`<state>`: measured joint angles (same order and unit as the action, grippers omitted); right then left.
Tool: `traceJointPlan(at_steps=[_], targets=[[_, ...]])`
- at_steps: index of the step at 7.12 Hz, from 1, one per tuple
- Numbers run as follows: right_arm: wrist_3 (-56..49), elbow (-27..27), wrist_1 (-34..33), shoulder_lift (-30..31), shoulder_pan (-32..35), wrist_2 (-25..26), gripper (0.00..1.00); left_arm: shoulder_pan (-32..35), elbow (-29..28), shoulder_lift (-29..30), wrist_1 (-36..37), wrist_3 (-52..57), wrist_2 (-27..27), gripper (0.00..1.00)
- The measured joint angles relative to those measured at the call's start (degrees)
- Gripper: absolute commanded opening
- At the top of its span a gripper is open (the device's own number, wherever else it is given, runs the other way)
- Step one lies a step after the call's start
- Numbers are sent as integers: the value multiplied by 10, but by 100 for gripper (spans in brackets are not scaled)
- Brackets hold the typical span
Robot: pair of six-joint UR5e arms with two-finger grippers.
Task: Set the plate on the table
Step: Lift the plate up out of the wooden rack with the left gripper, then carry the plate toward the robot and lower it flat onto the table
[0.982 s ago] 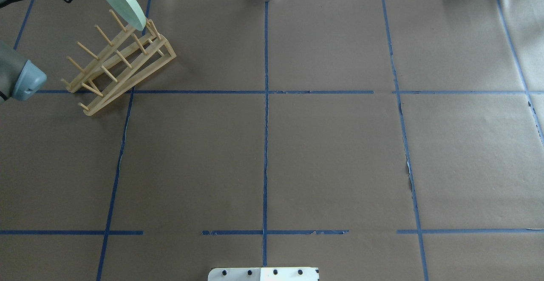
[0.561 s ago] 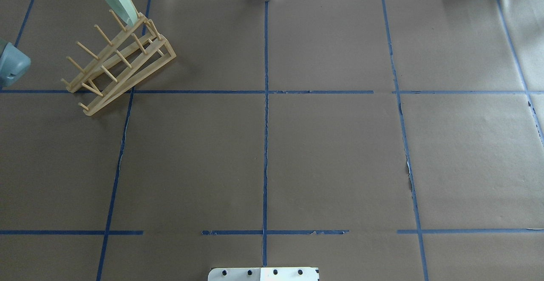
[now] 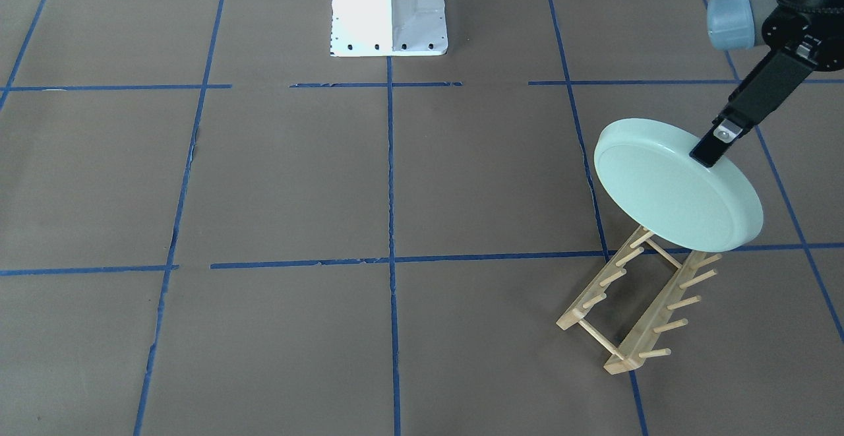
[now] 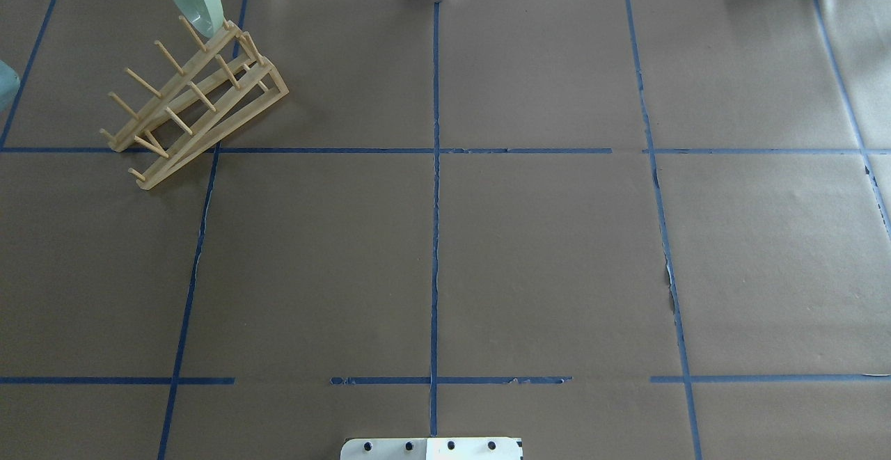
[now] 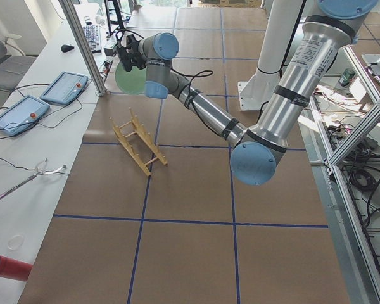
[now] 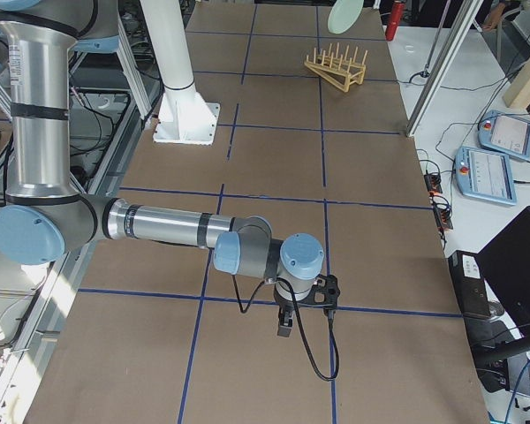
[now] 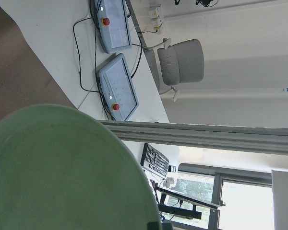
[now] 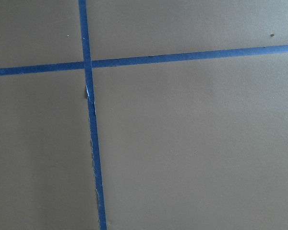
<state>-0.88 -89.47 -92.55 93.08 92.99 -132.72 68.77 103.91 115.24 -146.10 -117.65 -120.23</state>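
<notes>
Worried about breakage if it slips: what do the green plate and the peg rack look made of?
The plate looks like plastic or melamine, though glazed ceramic can't be ruled out: uniform pale mint, smooth satin surface, thick rounded rim. The rack looks like unfinished light wood, possibly bamboo: pale tan rails and round dowel pegs, matte.

The plate (image 3: 672,188) gripped by the left jaws is a pale mint green, with faint concentric rings on its inner face. The left jaws themselves are black, on an arm (image 5: 285,107) of silver-grey tube with soft blue joint caps. Just below the jaws the peg rack (image 3: 636,304) is light honey-coloured wood. The table (image 3: 277,179) is matte brown, ruled into big squares by thin blue tape. Well away from the jaws, the robot's base (image 3: 389,10) is glossy white
</notes>
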Motion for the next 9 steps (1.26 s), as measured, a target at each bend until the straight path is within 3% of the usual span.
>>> traceJointPlan(at_steps=[2,5,9], targets=[[0,0,0,0,0,0,100,-27,44,17,95,42,3,0],[0,0,0,0,0,0,100,-78,67,72,229,100,16,0],[0,0,0,0,0,0,100,-248,80,103,397,215,201,0]])
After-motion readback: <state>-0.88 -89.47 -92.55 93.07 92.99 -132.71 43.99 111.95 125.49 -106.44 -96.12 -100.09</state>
